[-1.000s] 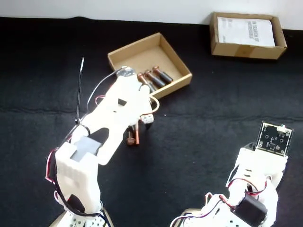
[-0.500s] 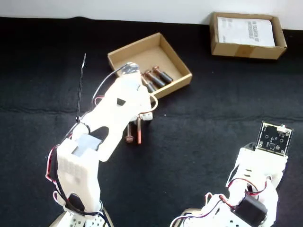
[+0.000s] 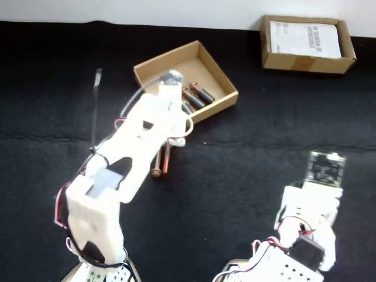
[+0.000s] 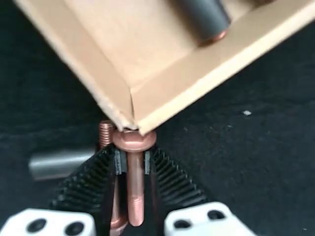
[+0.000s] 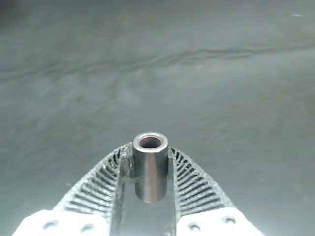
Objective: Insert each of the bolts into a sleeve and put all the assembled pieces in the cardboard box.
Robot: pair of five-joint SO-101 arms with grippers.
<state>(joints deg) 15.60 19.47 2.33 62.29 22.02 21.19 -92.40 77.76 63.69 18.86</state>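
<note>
Left end effector (image 4: pixel 133 156) clamped on a copper bolt (image 4: pixel 133 187), flanged head pointing away from the wrist, right at the near corner of the cardboard box (image 4: pixel 132 101); touching the cardboard or just short of it, hard to say. Just beside it, a second bolt (image 4: pixel 106 133), threaded end up by the same corner. Near both, flat on the black bench (image 4: pixel 256 162), a loose sleeve (image 4: pixel 56 163), grey. From above: left arm (image 3: pixel 144 132) stretched across the bench to the box's front corner; inside the box, assembled pieces (image 3: pixel 197 94) side by side, partly under the arm. Right end effector (image 5: pixel 149 152) closed on a grey sleeve (image 5: pixel 150 169), open bore facing away from the wrist, held above the bench. Well apart, at the far right, a smaller box (image 3: pixel 270 56) with a printed sheet (image 3: pixel 305 38) inside.
</note>
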